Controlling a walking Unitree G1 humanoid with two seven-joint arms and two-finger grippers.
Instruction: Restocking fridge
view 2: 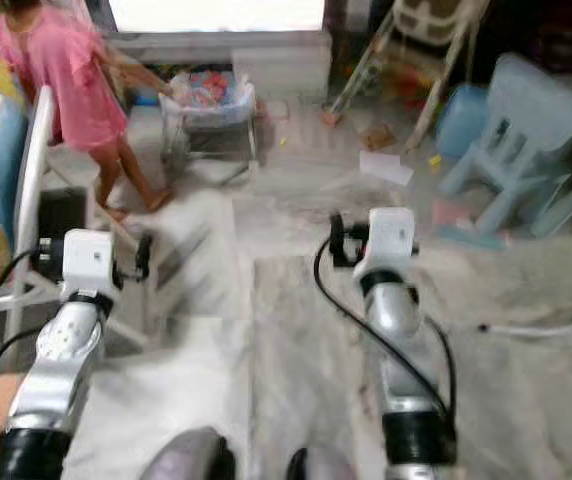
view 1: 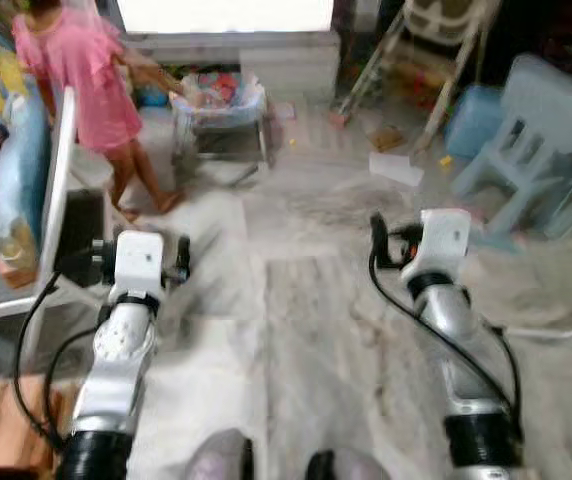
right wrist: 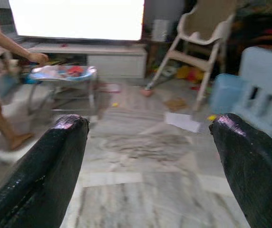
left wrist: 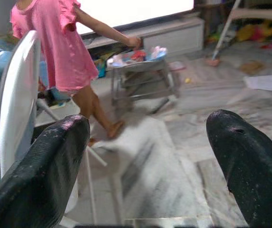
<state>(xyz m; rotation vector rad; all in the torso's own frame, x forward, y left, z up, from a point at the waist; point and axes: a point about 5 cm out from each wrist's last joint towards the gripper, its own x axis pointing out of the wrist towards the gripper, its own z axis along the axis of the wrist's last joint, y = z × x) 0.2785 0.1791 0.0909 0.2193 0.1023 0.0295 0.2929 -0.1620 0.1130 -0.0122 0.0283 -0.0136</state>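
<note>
No fridge or goods for it are in view; I face a room with a marble floor [view 1: 306, 330]. My left gripper [left wrist: 148, 142] is open, its two black fingers wide apart with nothing between them. My right gripper [right wrist: 148, 142] is open too and holds nothing. Both silver arms reach forward over the floor, the left arm [view 1: 121, 340] near a white chair and the right arm [view 1: 451, 320] over bare floor.
A person in a pink dress [view 1: 76, 75] stands at the far left, reaching to a small stand with toys [view 1: 221, 100]. A white chair [view 1: 56, 190] is close on the left. A pale blue plastic chair [view 1: 536, 140], a high chair [view 1: 436, 40] and loose paper [view 1: 396, 168] lie to the right.
</note>
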